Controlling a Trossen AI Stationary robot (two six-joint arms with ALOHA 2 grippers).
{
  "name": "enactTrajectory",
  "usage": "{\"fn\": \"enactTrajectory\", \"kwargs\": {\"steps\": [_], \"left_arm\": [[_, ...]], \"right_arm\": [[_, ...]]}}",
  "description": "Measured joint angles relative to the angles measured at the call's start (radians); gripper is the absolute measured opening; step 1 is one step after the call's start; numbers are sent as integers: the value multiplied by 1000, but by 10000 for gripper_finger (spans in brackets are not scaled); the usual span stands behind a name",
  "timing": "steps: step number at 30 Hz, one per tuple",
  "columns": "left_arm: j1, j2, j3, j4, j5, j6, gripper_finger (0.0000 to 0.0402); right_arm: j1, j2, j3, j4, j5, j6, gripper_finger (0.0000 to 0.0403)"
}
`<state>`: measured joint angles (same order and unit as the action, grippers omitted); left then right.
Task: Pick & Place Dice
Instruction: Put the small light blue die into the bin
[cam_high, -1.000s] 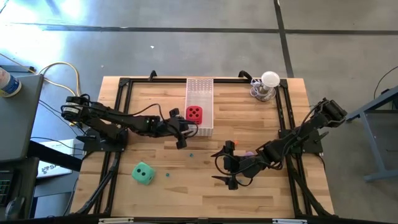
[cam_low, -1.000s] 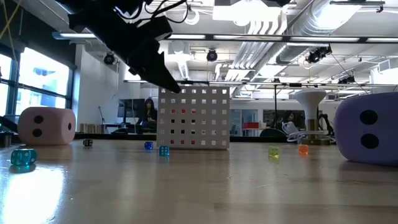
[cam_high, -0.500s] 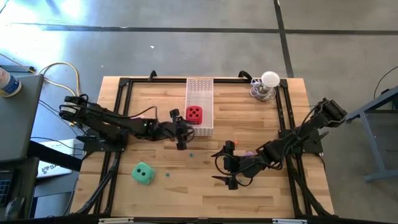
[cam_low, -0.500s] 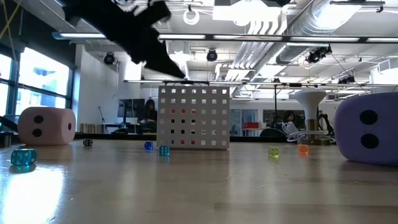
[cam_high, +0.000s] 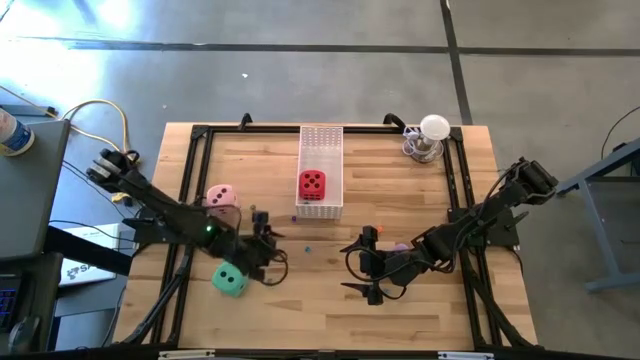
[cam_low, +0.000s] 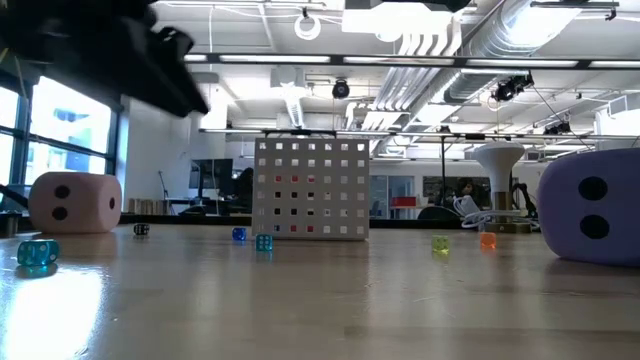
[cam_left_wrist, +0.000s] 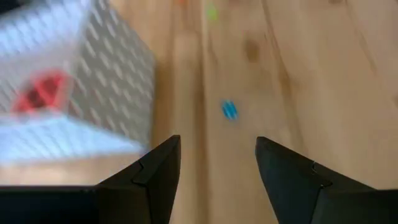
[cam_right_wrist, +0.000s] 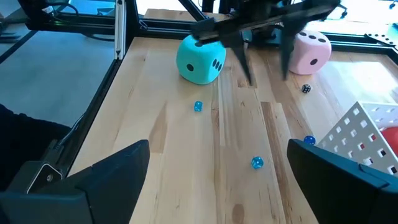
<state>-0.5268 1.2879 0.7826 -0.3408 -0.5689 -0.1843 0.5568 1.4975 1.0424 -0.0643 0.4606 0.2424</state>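
Note:
The red die (cam_high: 312, 184) lies inside the white perforated tray (cam_high: 322, 140). The pink die (cam_high: 221, 197) and the green die (cam_high: 230, 280) rest on the wooden table at its left. The purple die (cam_low: 590, 215) sits at the right, mostly hidden under my right arm in the high view. My left gripper (cam_high: 268, 262) hangs open above the table just right of the green die, with nothing between its fingers (cam_left_wrist: 152, 180). My right gripper (cam_high: 358, 268) stands open near the table's middle, pointing left, also with nothing in it.
Small coloured dice lie scattered on the table, among them blue ones (cam_right_wrist: 198, 106) (cam_right_wrist: 257, 162). A white lamp-like object (cam_high: 432, 135) stands at the far right corner. Black frame rails (cam_high: 190, 180) run along the table's sides.
My left gripper has swung from beside the tray toward the table's near edge and left, ending next to the green die, and has rolled somewhat. The pink die, earlier covered by the arm, now shows. No die has moved.

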Motion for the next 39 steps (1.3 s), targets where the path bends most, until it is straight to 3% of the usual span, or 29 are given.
{"fn": "enactTrajectory", "kwargs": {"steps": [5,8,16,24,30,39], "left_arm": [[-95,33,0,-45,84,-169,200],[-141,54,0,-38,144,-182,200],[-233,161,0,-22,152,-184,200],[-205,265,3,35,175,-240,200],[-167,268,3,38,270,-241,200],[-177,262,2,27,284,-243,200]], "right_arm": [[0,0,0,1,0,-1,372],[0,0,0,2,0,-1,372],[0,0,0,2,0,0,372],[0,0,0,2,0,0,372],[0,0,0,2,0,0,372],[0,0,0,2,0,0,372]]}}
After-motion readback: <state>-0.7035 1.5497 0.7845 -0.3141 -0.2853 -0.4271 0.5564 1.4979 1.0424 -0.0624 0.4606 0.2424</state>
